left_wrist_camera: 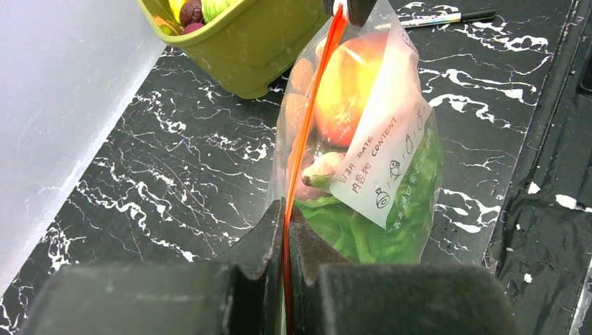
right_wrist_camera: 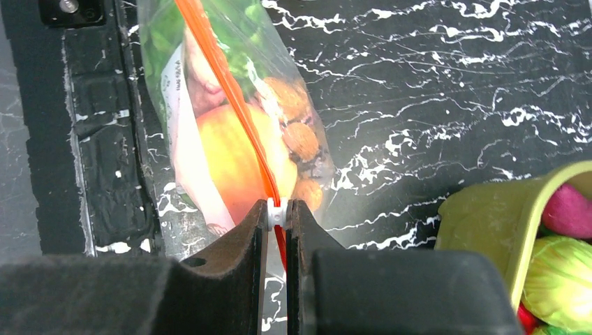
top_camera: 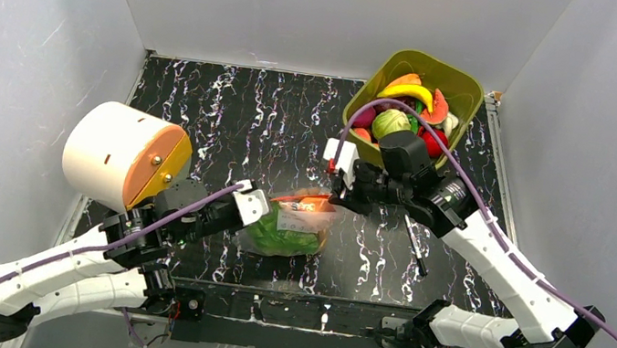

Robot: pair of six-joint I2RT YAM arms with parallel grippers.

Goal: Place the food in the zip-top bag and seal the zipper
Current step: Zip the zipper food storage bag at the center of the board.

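The clear zip-top bag (top_camera: pixel 292 225) hangs stretched between my two grippers above the table's middle. It holds green lettuce (left_wrist_camera: pixel 377 223), a yellow-orange fruit (left_wrist_camera: pixel 349 87) and other small toy food. Its orange-red zipper (left_wrist_camera: pixel 307 132) runs taut from one gripper to the other. My left gripper (left_wrist_camera: pixel 287 209) is shut on the near end of the zipper strip. My right gripper (right_wrist_camera: pixel 277 209) is shut on the white slider tab (right_wrist_camera: pixel 277 213) at the other end; the bag (right_wrist_camera: pixel 230 118) hangs beyond it.
An olive-green tub (top_camera: pixel 415 102) with several more toy fruits and vegetables stands at the back right; it also shows in the left wrist view (left_wrist_camera: pixel 241 42). A black marker (top_camera: pixel 414 243) lies right of the bag. A white and orange cylinder (top_camera: pixel 123 156) sits at the left.
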